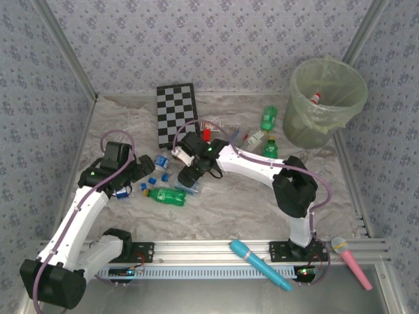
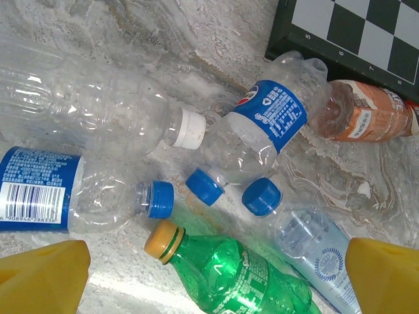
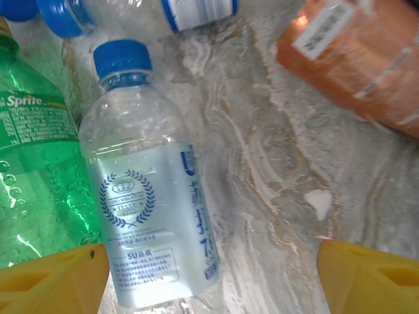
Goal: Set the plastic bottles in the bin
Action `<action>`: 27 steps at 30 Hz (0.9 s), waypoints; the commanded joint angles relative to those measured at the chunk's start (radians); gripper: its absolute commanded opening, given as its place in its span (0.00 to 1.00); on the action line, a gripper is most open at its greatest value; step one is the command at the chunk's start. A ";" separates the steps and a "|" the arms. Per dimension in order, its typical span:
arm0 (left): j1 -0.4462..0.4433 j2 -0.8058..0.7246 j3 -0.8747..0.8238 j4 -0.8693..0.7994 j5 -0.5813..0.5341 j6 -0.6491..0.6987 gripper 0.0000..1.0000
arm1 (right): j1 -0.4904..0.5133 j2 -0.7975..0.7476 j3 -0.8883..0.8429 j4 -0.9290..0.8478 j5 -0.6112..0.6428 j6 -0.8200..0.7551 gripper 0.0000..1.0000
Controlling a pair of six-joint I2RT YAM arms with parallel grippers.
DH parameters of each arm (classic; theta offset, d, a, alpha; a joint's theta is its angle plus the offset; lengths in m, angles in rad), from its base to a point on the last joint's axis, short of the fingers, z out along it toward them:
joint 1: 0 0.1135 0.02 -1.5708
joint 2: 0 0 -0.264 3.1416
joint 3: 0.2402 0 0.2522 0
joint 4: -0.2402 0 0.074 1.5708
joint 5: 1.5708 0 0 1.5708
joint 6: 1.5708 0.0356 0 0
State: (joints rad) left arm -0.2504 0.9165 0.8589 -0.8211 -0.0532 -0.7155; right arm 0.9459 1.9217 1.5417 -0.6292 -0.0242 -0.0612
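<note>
You had the right pincer (image 3: pixel 209 281) low over the marbled tabletop (image 3: pixel 281 183), its yellow fingers (image 3: pixel 52 281) spread wide and gripping nothing. The clear plastic bottle with a blue cap and a crest label (image 3: pixel 147 196) lay flat in the lower left of the right wrist view. Its cap pointed to the top of the frame and its base sat just beside the lower-left finger, not centred in the gap.

To take it cleanly, I judge you needed to shift toward that side until the label band sat midway between the fingers. Then you could lower and close gently across the body, not the cap, since so thin a wall would likely buckle. The green Sprite bottle (image 3: pixel 33 163) lay against it at the left edge and could have been caught or nudged.

The left pincer (image 2: pixel 213 281), also open and empty, hung over that green bottle's gold-capped neck. The tall round bin with the pale green liner (image 1: pixel 298 88) stood at the upper right of the overhead view, well apart from the bottles at centre left.
</note>
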 commanded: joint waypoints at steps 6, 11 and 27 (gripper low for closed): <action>0.005 -0.031 -0.003 -0.032 0.009 0.019 1.00 | 0.031 0.088 0.030 -0.016 -0.045 -0.031 0.87; 0.005 -0.043 -0.005 -0.030 0.010 0.017 1.00 | 0.029 0.127 0.047 -0.037 -0.043 -0.042 0.82; 0.005 -0.063 -0.006 -0.027 0.015 0.019 1.00 | 0.031 0.206 0.077 -0.018 0.013 -0.043 0.76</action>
State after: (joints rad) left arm -0.2504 0.8703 0.8539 -0.8211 -0.0490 -0.7155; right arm 0.9695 2.1174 1.5951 -0.6331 -0.0341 -0.0940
